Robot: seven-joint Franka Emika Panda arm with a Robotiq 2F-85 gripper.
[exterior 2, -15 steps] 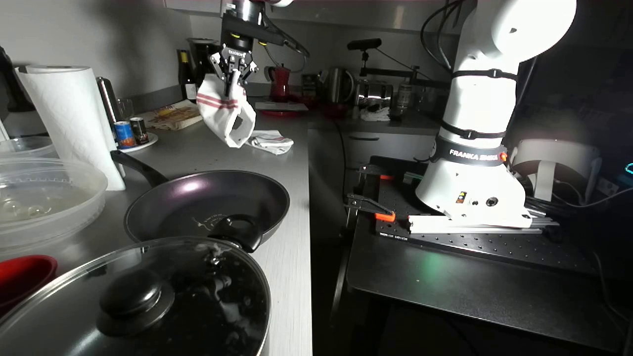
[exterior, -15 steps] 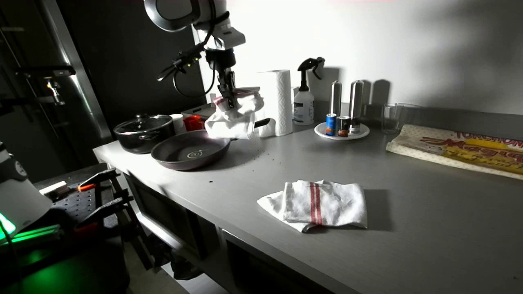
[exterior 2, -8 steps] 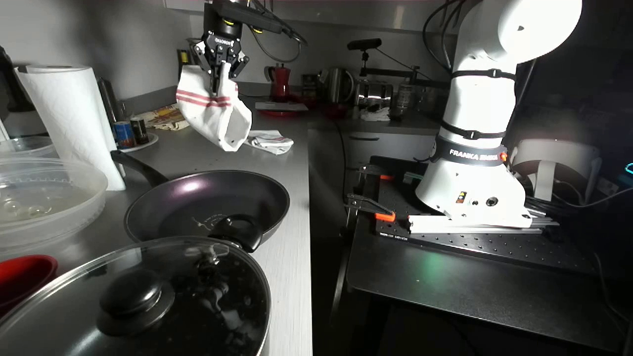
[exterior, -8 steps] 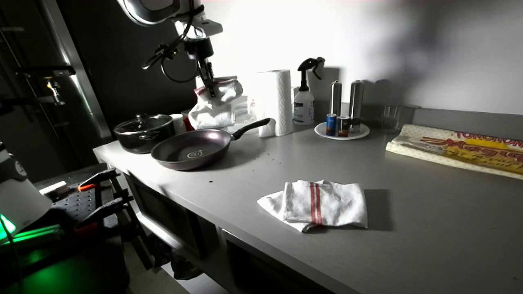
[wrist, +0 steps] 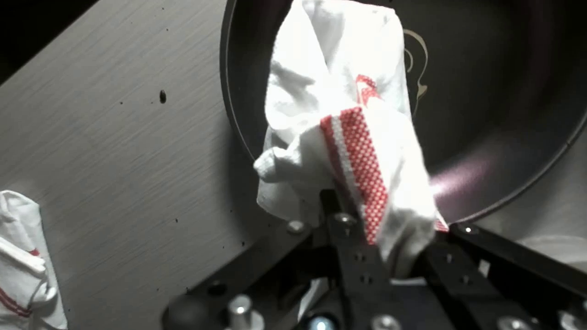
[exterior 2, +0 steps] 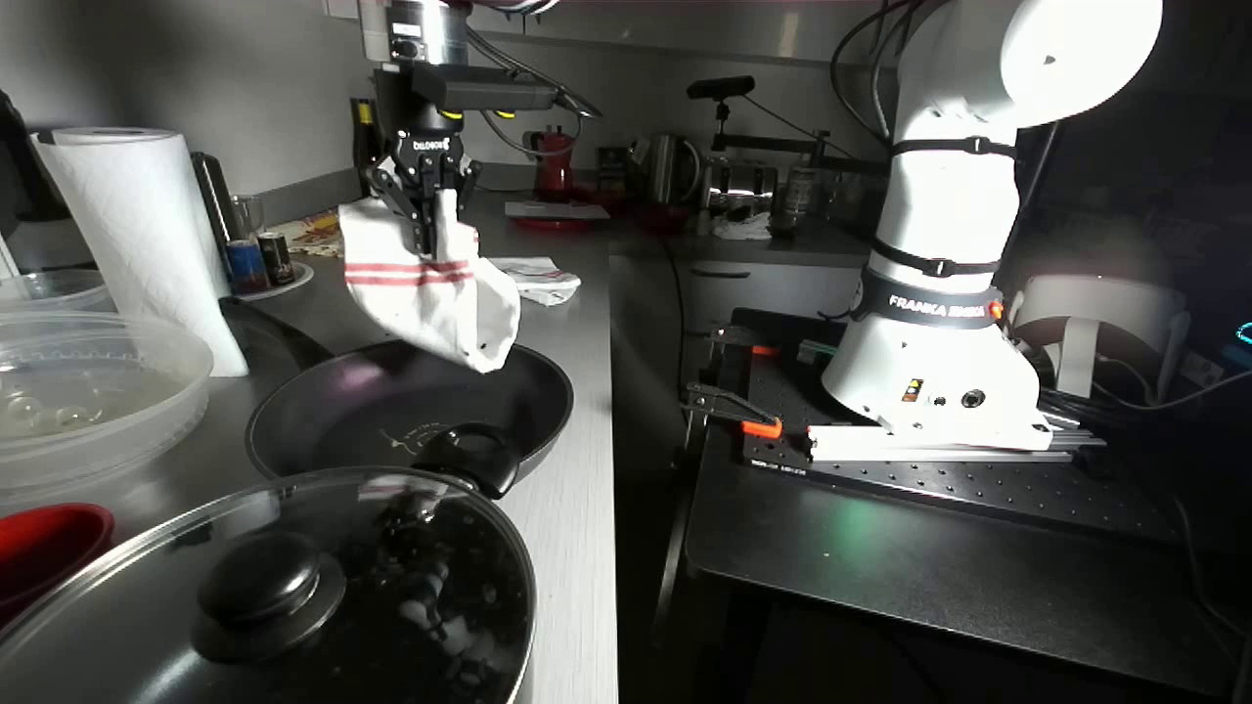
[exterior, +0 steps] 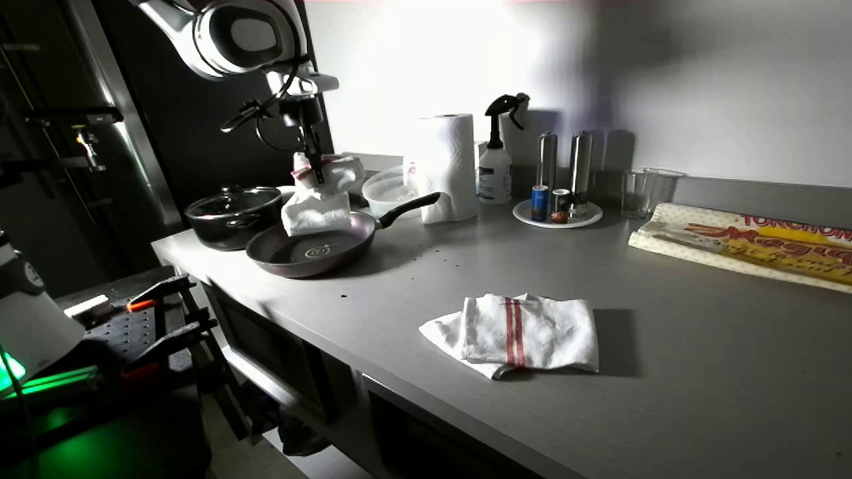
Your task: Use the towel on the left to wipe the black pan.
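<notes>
- Towel, white woven cloth w/ red stripes (wrist: 348,137), is held aloft, so pick-up looks done. Can't tell if it's the "left" one meant.
- Black two-finger gripper (exterior: 319,177): fingers pinch bunched fabric betw. them, rest hanging loose below.
- Round dark pan w/ long black handle (exterior 2: 401,406) sits right under the towel. By wrist view the towel's free end is over the pan's inside, also crossing the rim; contact w/ the bottom can't be told.
- Wiping looks left to do, prob. all of it: judging from here, lower a bit, press, sweep the inside w/o shoving the pan.
- Nearby on smooth grey countertop (exterior: 399,293): round black pot w/ glass lid (exterior: 223,236) just beside the pan; 2nd folded white cloth w/ red stripes (exterior: 526,332) well apart, not in use.
- Pose: white jointed arm (exterior: 246,46) reaches in high over the countertop, wrist bent so gripper points down, approx. vert. w/ slight tilt in an exterior view.
- Farthest, arm's round white base (exterior 2: 934,362) on flat black table (exterior 2: 959,567) next to the countertop.
</notes>
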